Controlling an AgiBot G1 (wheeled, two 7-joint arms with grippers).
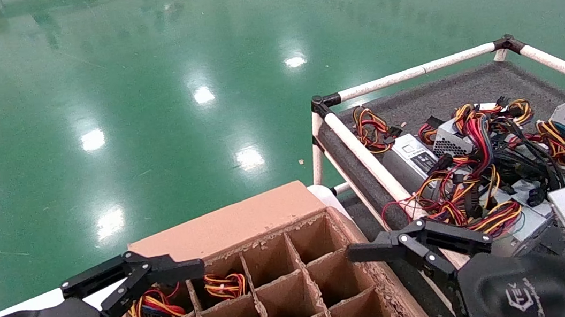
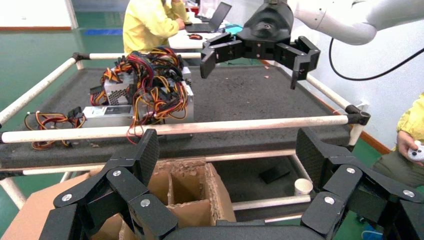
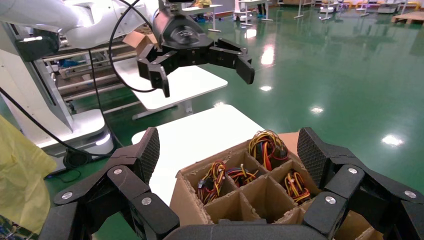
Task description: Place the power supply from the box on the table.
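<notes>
Several power supplies [image 1: 450, 144] heaped on table [image 1: 468, 87] at 3 o'clock; more wired units in box [image 1: 226, 224]; left gripper [image 1: 132, 276] and right gripper [image 1: 417, 244] spread, empty

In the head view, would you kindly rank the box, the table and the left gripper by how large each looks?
1. The table, cut off at the frame edge.
2. The box, also cropped at the bottom; the two look close in area, so their order is unsure.
3. The left gripper, open over the box and clearly smallest, despite sitting near the camera.
</notes>
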